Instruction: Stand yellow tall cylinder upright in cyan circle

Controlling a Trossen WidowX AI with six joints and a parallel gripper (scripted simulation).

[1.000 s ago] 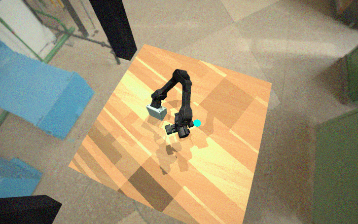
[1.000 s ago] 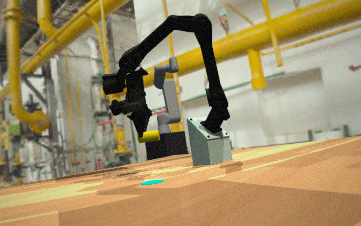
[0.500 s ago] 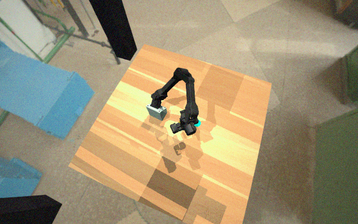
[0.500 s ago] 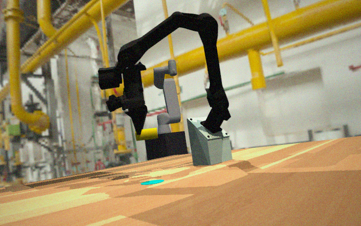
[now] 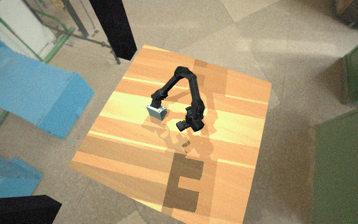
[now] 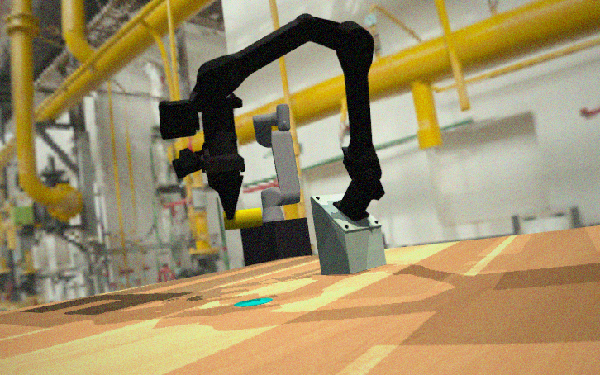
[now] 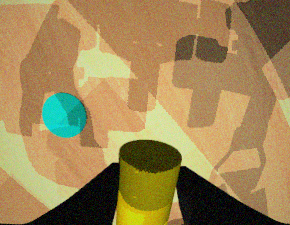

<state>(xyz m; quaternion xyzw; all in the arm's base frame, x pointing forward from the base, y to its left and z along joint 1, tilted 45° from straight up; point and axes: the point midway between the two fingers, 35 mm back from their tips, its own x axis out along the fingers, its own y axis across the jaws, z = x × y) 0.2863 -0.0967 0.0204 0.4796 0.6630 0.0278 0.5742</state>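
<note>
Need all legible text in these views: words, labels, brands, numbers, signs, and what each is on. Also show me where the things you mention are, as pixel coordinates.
No readable text in any view.
Yellow cylinder (image 6: 249, 217) (image 7: 147, 191): no marking on the parts that show.
Flat cyan circle (image 6: 253, 302) (image 7: 64, 115): plain.
Pale grey wedge-shaped arm base (image 5: 156, 113) (image 6: 331, 246): dark dots on its sloped top, no lettering.
Background pipes and equipment: too blurred to tell.
</note>
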